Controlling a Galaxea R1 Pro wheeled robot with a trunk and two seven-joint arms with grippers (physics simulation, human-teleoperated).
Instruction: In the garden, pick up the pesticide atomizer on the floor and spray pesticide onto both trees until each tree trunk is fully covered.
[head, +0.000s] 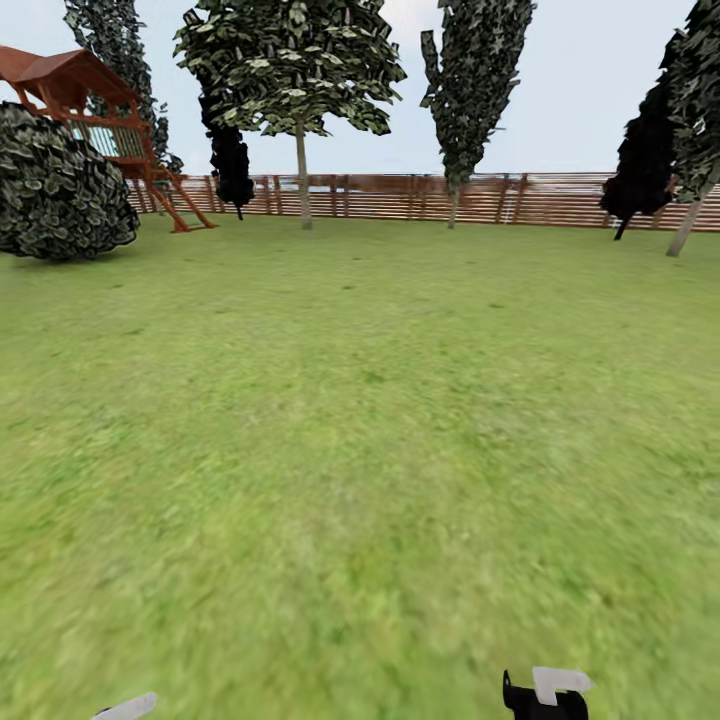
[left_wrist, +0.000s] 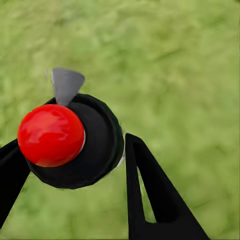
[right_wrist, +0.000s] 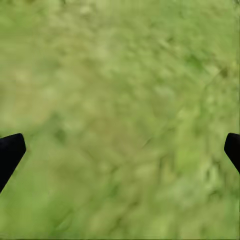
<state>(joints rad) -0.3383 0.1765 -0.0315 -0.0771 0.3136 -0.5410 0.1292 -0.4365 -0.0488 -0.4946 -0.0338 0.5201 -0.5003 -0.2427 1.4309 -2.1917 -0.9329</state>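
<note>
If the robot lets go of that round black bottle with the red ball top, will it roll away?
Probably. The atomizer looks round and smooth, so it would likely roll if it landed sideways. The grass might stop it quickly. Its glossy red top looks slippery, though the left gripper seems to grip the wider black body.

Dark atomizer (left_wrist: 80, 145) (red cap, grey nozzle) held above grass (left_wrist: 190, 65).

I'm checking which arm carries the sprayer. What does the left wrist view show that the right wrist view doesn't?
Left wrist view: a round black bottle with a red cap and a grey nozzle, seen from above and held between the left gripper fingers. Right wrist view: the right gripper fingertips spread wide, nothing between them. Both share blurry green grass below.
</note>
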